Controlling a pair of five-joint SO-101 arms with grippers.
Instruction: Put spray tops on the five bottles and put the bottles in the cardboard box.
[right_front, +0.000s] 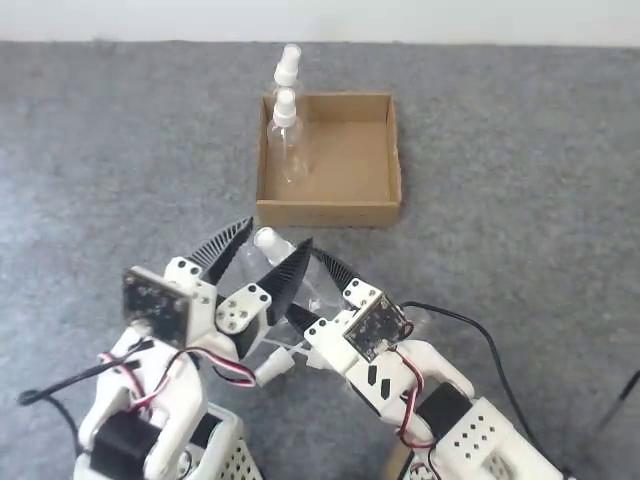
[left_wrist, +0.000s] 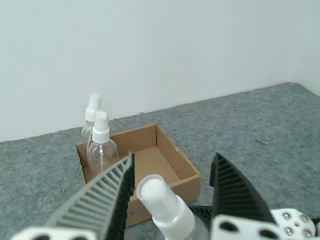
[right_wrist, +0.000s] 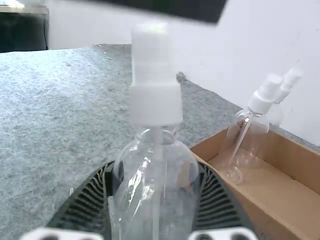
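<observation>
My right gripper (right_front: 322, 287) (right_wrist: 155, 210) is shut on a clear bottle (right_front: 318, 292) (right_wrist: 152, 180), held upright in front of the cardboard box (right_front: 385, 150) (left_wrist: 186, 186) (right_wrist: 285, 200). A white spray top (right_front: 268, 240) (left_wrist: 162, 200) (right_wrist: 155, 85) sits on the bottle's neck. My left gripper (right_front: 262, 258) (left_wrist: 170, 200) is open, one black finger on each side of that top with gaps between. A capped bottle (right_front: 289, 150) (left_wrist: 101, 145) (right_wrist: 248, 137) stands in the box's far left corner. Another capped bottle (right_front: 288, 62) (left_wrist: 91, 112) (right_wrist: 286, 87) stands just in front of it, also in the box.
Grey carpet (right_front: 520, 200) covers the table up to a white wall (left_wrist: 175, 50) behind the box. Black and red cables (right_front: 470, 325) trail from the arms near the front edge. Most of the box floor is bare.
</observation>
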